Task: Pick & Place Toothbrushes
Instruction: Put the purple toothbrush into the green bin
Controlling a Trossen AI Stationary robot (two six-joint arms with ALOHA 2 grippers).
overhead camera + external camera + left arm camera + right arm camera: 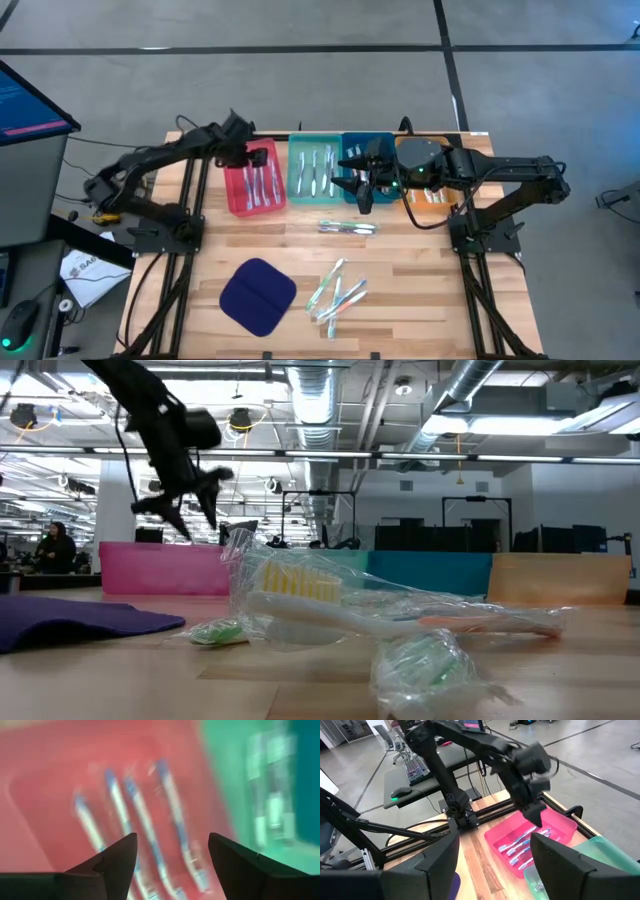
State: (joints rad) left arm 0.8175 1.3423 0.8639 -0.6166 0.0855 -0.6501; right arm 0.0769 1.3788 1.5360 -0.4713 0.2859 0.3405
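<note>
Several whitish toothbrushes with blue accents [145,820] lie side by side on the floor of the red tray [232,190]. More toothbrushes [315,170] lie in the teal tray [298,185]. Several wrapped ones [337,290] lie loose on the table near its front edge, and two lie side by side at mid-table. My left gripper [172,837] hangs open a little above the red tray, slanting down, with nothing between its fingers. My right gripper [495,840] stands open and high over the blue tray [352,145], holding nothing.
An orange tray [432,203] stands at the right end of the tray row along the table's far edge. A dark blue rounded cloth pad [257,296] lies at the near left. Bare wood lies between the trays and the loose toothbrushes.
</note>
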